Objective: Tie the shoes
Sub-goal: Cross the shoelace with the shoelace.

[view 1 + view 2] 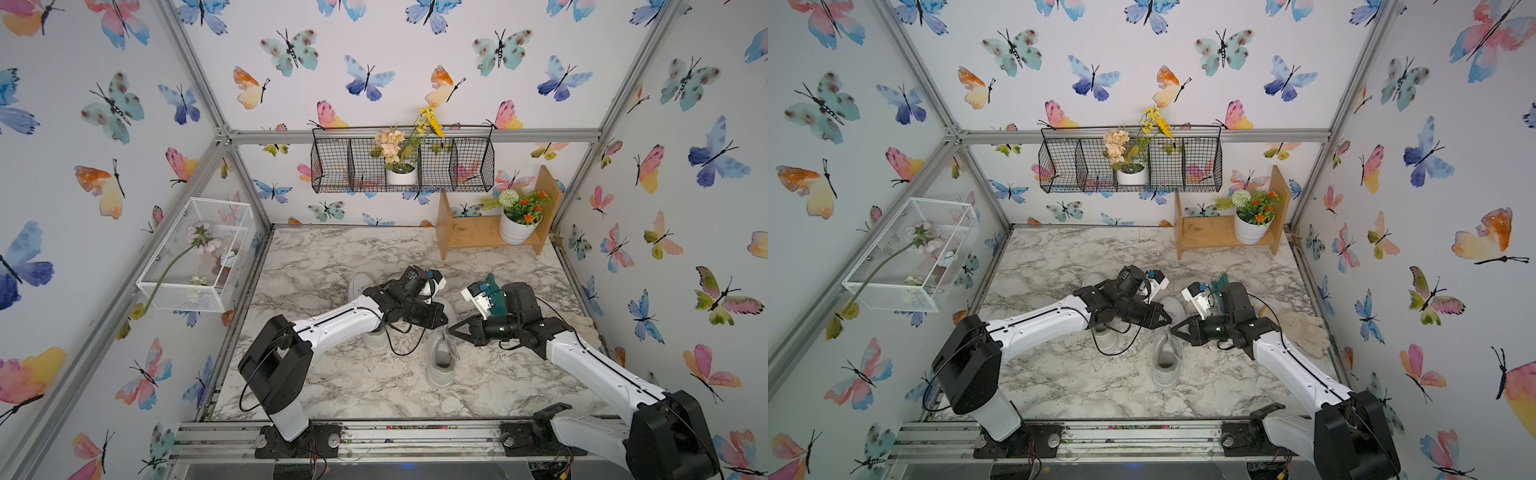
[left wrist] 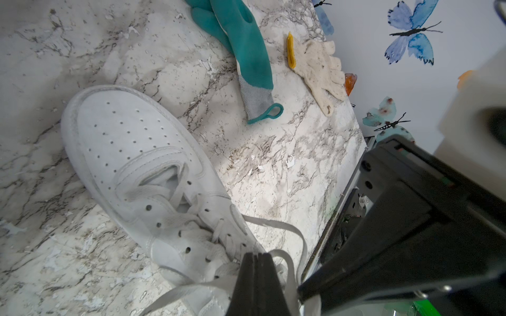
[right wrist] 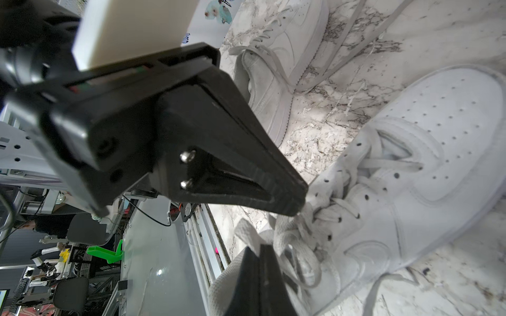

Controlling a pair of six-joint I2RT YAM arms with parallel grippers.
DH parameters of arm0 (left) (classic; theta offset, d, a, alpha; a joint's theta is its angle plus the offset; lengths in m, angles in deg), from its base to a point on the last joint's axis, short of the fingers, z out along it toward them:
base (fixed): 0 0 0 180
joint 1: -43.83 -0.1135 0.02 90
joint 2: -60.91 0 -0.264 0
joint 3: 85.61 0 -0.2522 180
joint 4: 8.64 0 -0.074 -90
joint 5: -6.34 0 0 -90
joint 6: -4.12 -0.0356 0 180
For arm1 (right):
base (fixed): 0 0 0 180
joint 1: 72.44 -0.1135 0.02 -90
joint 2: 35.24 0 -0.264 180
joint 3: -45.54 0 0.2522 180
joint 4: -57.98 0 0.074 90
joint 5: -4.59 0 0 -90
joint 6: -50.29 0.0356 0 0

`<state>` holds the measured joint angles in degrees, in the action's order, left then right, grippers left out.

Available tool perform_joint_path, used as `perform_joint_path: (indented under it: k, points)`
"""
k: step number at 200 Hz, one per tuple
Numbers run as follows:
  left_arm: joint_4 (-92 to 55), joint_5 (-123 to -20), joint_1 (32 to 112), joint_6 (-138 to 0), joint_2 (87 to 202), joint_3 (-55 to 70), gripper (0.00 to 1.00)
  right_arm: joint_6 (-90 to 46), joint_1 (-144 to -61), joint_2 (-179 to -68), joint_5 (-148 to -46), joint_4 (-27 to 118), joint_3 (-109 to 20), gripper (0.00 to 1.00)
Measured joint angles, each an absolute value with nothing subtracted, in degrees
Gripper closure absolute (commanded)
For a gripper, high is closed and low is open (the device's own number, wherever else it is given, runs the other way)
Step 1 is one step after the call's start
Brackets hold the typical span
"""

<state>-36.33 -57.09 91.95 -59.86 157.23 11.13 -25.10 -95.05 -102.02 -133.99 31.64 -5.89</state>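
Observation:
Two white shoes lie on the marble table [image 1: 332, 257]. One shoe [image 1: 441, 361] [image 1: 1166, 363] sits mid-table with its laces loose. The other shoe [image 1: 376, 338] [image 3: 273, 54] lies mostly under my left arm. Both grippers meet over the lacing of the first shoe [image 2: 131, 142] [image 3: 424, 142]. My left gripper [image 1: 445, 320] [image 2: 258, 255] is shut, with a white lace [image 2: 191, 290] running into its tips. My right gripper [image 1: 451, 329] [image 3: 258, 247] is shut too, and a flat white lace [image 3: 243, 232] is pinched at its tip. A slack loop [image 2: 299, 235] hangs between them.
A teal-green glove [image 2: 246, 46] and a cream glove [image 2: 320, 68] [image 1: 1304, 332] lie to the right of the shoes. A wooden shelf [image 1: 465, 237] with a plant pot [image 1: 517, 228] stands at the back right. Wire baskets [image 1: 399, 166] [image 1: 199, 257] hang on the walls.

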Motion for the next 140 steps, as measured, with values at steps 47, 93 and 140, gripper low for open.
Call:
perform_joint_path:
  k: [47,93,140]
  points:
    - [-36.4,-57.5,91.9,-59.9,156.4,11.5,1.0,-24.5,-95.3,-103.6,-132.7,32.8,-5.9,0.98]
    - [-36.4,-57.6,92.0,-59.9,156.4,11.7,1.0,-24.3,-96.1,-105.4,-132.2,33.1,-5.9,0.98]
    - [-36.4,-57.6,92.0,-59.7,156.2,11.7,1.0,-24.1,-96.6,-106.5,-131.7,33.3,-5.9,0.98]
